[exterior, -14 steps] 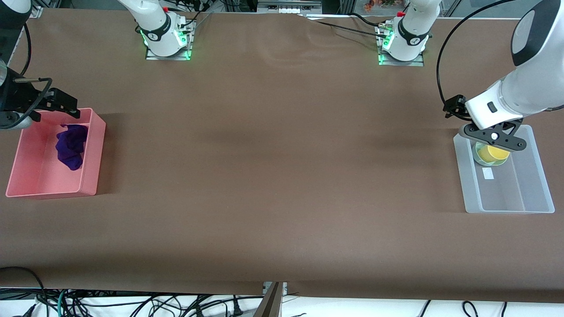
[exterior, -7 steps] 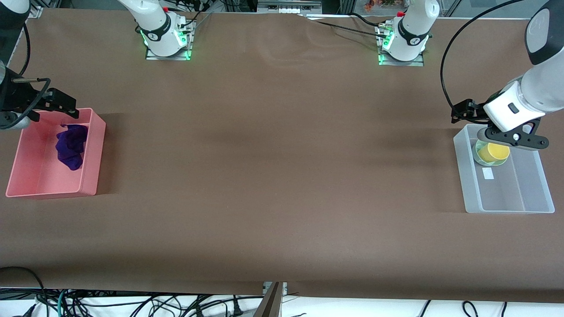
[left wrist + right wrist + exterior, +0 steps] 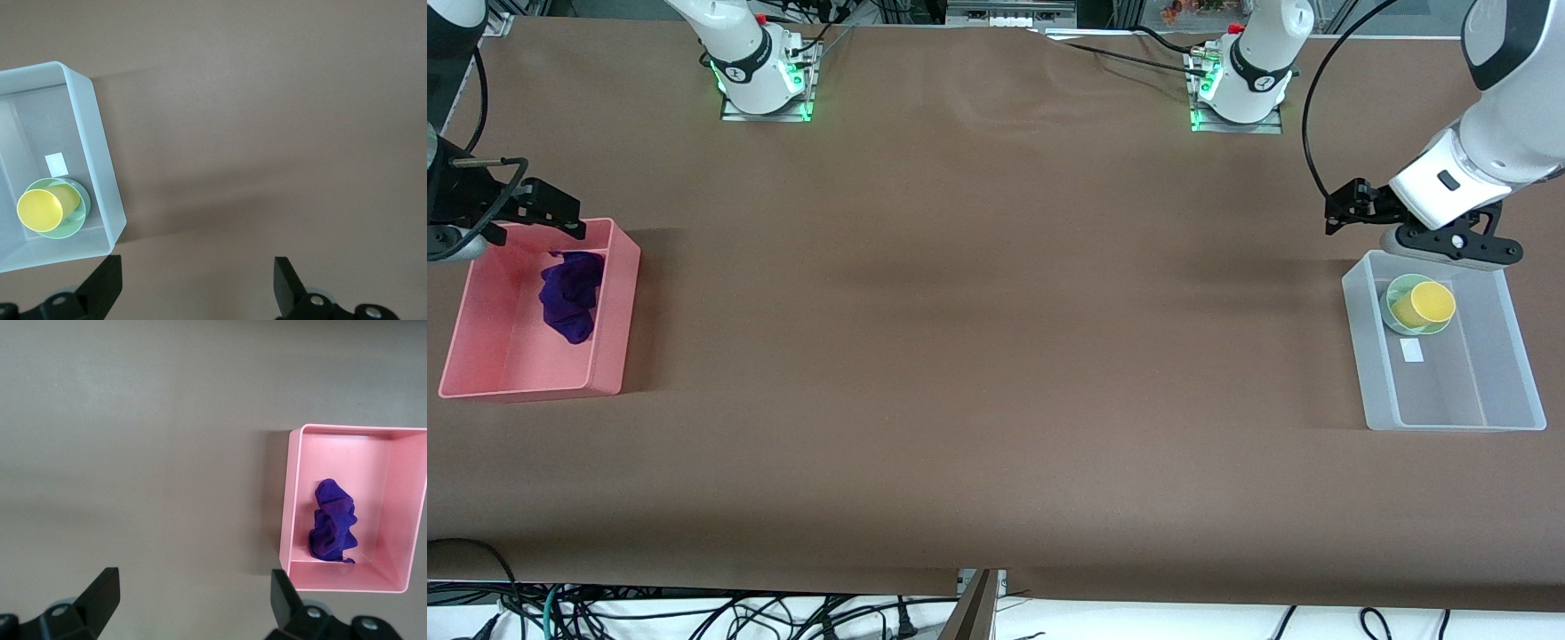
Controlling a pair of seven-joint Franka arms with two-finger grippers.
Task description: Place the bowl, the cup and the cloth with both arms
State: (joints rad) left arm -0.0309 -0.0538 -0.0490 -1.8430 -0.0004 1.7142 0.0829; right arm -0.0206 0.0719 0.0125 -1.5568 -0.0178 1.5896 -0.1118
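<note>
Cup point(image 3: 1424, 305) in bowl point(image 3: 1405, 293) in clear bin point(image 3: 1512, 356) | cloth point(image 3: 569, 295) in pink bin point(image 3: 614, 311) | left claw point(image 3: 1449, 247) & right claw point(image 3: 560, 213) both released, empty

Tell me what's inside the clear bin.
The clear bin holds the bowl with the cup standing in it, plus a small white label. The bowl's floor under the cup is hidden.

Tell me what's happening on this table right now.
Nothing is being held at the moment. The yellow cup sits in the green bowl, inside the clear bin at the left arm's end; the left tool is open over the bin's edge nearest the bases. The purple cloth lies in the pink bin at the right arm's end, with the right tool open above that bin's rim.
</note>
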